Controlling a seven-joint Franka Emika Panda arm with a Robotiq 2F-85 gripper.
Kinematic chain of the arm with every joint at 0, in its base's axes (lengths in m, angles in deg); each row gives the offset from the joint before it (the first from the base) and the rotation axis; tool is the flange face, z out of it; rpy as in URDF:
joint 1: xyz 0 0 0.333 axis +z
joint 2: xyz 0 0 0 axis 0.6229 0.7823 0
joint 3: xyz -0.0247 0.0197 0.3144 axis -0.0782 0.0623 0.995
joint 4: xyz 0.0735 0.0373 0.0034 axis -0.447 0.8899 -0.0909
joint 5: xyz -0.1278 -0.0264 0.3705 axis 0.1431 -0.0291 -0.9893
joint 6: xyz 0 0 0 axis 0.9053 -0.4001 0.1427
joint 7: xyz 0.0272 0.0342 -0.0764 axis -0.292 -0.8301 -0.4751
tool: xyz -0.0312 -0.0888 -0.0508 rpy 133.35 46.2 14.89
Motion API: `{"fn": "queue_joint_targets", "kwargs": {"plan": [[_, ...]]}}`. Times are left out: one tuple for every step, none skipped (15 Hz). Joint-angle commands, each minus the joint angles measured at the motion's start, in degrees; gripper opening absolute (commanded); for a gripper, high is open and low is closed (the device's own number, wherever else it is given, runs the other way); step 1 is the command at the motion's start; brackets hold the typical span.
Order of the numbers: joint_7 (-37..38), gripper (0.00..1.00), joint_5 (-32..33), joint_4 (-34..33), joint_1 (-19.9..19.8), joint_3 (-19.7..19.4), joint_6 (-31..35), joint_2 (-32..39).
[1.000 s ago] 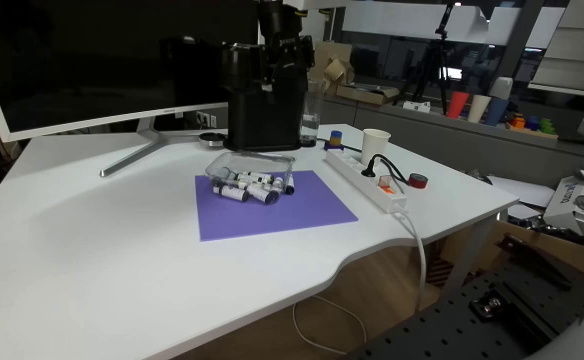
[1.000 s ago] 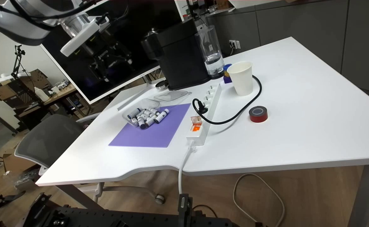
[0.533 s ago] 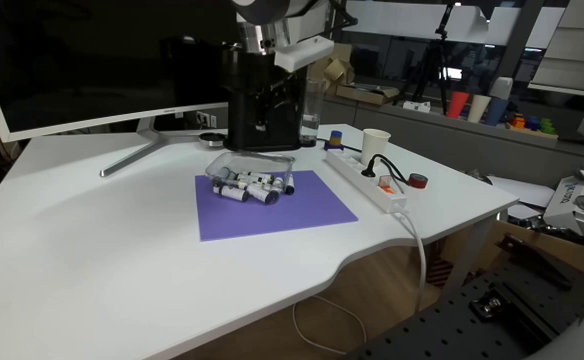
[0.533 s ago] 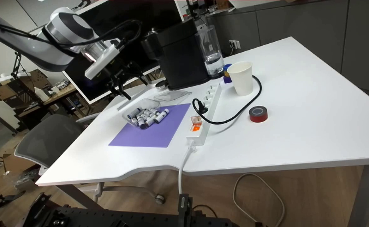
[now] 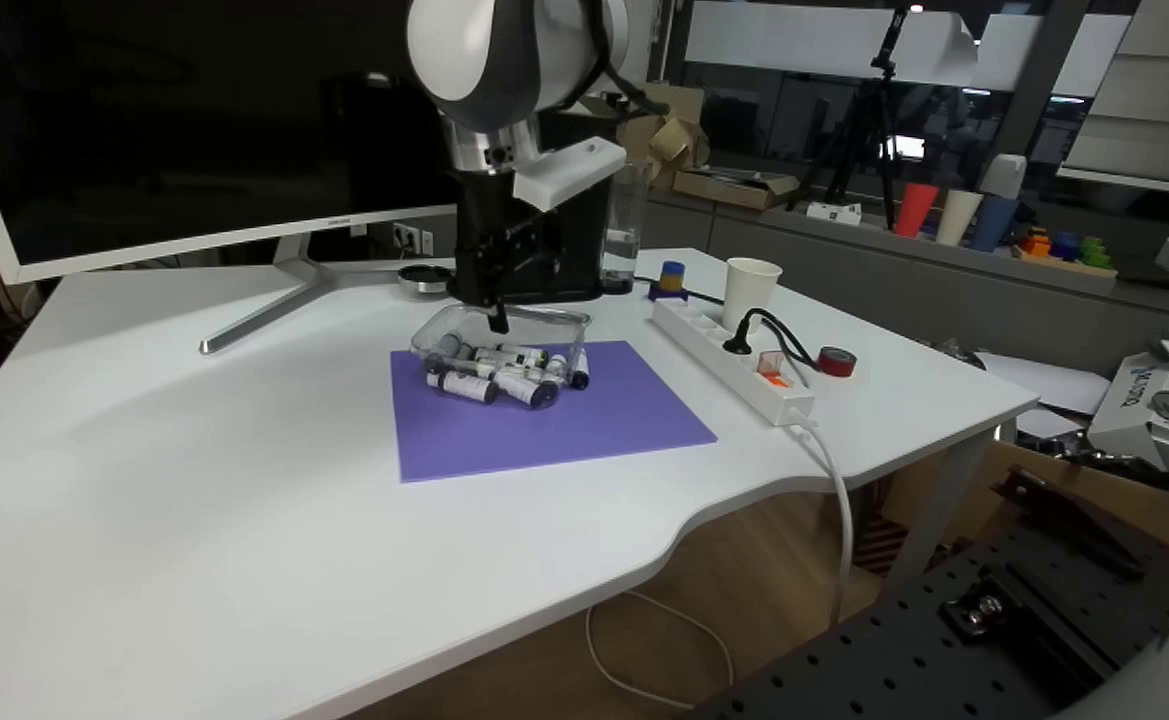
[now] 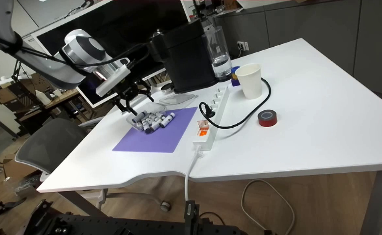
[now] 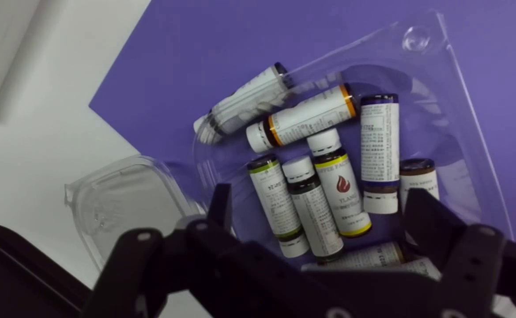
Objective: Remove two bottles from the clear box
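Several small bottles lie in the clear box (image 7: 416,39), with white labels, white caps and dark glass ends. In the wrist view a yellow-banded bottle (image 7: 339,190), a dark-necked bottle (image 7: 317,216) and a green-banded bottle (image 7: 276,198) lie side by side between my fingers. Another bottle (image 7: 249,101) lies along the box wall; I cannot tell whether inside or outside. My gripper (image 7: 322,201) is open and empty above the box. It also shows above the box in both exterior views (image 5: 527,290) (image 6: 143,106). My fingers hide part of the lower bottles.
The box stands partly on a purple mat (image 6: 155,140). A clear lid (image 6: 177,98) lies beside it. A tall black box (image 6: 191,58) and a water cylinder (image 6: 222,62) stand behind. A white power strip (image 6: 218,107), a paper cup (image 6: 250,81) and tape (image 6: 267,119) are beside the mat.
My gripper has come down from in front of the monitor and black box to above the clear box. The bottles, box and mat have not moved.
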Motion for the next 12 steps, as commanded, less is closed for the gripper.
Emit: {"fn": "queue_joint_targets", "kwargs": {"plan": [[-1.7,1.00,-0.9,-3.1,1.4,-0.2,-0.4,2.6],[-2.2,1.00,-1.1,-3.6,1.6,-0.1,-0.5,3.3],[-3.0,1.00,-1.4,-4.1,1.6,0.2,-0.6,3.9],[-3.8,1.00,-2.0,-4.7,1.5,0.5,-0.8,4.5],[-4.8,1.00,-2.8,-5.3,1.3,0.7,-0.9,5.1],[-6.1,1.00,-3.4,-6.2,0.9,0.8,-1.0,5.9],[-6.8,1.00,-3.9,-6.8,0.9,0.8,-1.1,6.4],[-7.7,1.00,-4.4,-7.4,0.7,0.8,-1.3,7.0],[-8.5,1.00,-5.0,-8.1,0.5,0.9,-1.4,7.6],[-9.2,1.00,-5.4,-8.7,0.4,0.9,-1.6,8.2],[-10.1,1.00,-6.0,-9.3,0.1,1.0,-1.7,8.8],[-10.8,1.00,-6.4,-9.9,-0.1,1.1,-2.0,9.5]]}}
